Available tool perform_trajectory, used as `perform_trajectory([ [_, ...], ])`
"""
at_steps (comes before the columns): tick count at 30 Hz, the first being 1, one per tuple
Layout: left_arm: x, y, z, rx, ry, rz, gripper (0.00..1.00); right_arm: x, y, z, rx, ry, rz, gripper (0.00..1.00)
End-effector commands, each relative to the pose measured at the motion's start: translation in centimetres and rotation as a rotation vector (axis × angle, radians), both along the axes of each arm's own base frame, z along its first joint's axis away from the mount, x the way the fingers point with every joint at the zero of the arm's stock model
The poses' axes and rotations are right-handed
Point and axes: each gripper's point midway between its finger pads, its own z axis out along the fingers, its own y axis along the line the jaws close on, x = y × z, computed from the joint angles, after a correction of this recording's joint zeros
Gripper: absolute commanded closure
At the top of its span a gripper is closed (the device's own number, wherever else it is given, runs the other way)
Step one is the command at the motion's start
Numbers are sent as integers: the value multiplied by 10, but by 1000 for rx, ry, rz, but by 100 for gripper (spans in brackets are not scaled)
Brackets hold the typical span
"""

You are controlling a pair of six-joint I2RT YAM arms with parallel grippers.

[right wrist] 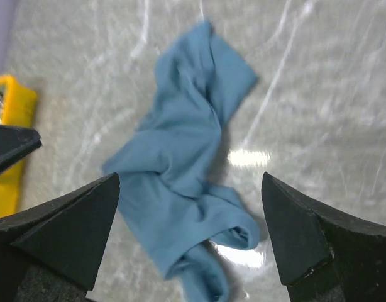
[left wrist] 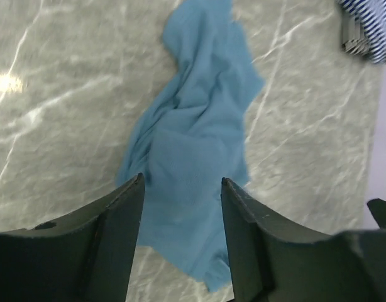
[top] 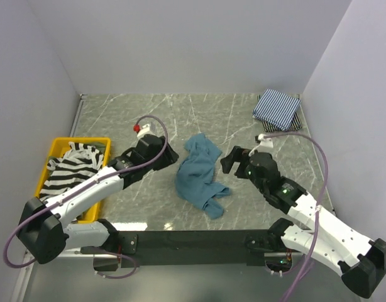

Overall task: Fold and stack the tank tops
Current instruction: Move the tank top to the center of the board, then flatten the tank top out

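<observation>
At frame left we saw the bin (top: 86,141) holding a striped top (top: 70,170). The left gripper (top: 172,153), jaws apart and empty, sat just left of the crumpled teal top (top: 198,173), which lay mid-frame with its long axis near vertical. The right gripper (top: 228,161), wide and empty, sat just right of it, neither clearly nearer. A pinstriped top (top: 278,107) lay folded upper right. The marble table (top: 136,119) looked flat and roomy.

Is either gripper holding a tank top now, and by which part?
Nothing is held. The left gripper and right gripper are both open; the teal tank top lies crumpled on the table.

At least four tank tops: teal (top: 199,173), bold-striped (top: 72,168), pinstriped (top: 278,107), black-striped; one yellow bin (top: 80,141)
</observation>
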Motion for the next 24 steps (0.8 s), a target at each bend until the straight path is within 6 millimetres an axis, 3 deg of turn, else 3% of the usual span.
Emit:
perform_trajectory([
  [1,6,-12,21,-109,-71,-6,42,-13,4,-35,47,65,22,0],
  [5,-11,-7,-2,-135,-6,-7,49,-30,-3,-71,74,119,12,2],
  [7,-26,-10,-26,-148,48,-45,57,-33,-5,-83,74,138,1,5],
  [8,-38,-15,-41,-155,82,-70,60,-37,-8,-95,70,160,-11,7],
  [12,-79,-46,-63,-136,134,-186,67,-39,-8,-114,76,191,-16,12],
  [14,-108,-74,-63,-132,149,-288,67,-39,-7,-122,71,209,-20,15],
  [15,-116,-78,-74,-84,167,-294,67,-39,-7,-125,67,216,-22,15],
  [16,-139,-93,-75,-65,172,-364,66,-40,-7,-129,64,223,-22,16],
  [17,-147,-104,-70,-64,170,-381,66,-41,-6,-132,66,232,-22,19],
  [18,-154,-107,-80,-23,177,-387,63,-41,-5,-133,74,231,-16,21],
  [19,-174,-116,-83,-7,183,-441,63,-43,-5,-137,78,237,-15,23],
  [23,-202,-141,-95,54,193,-518,57,-47,1,-141,118,258,2,32],
  [24,-206,-144,-108,92,204,-529,53,-48,1,-143,119,262,3,34],
])
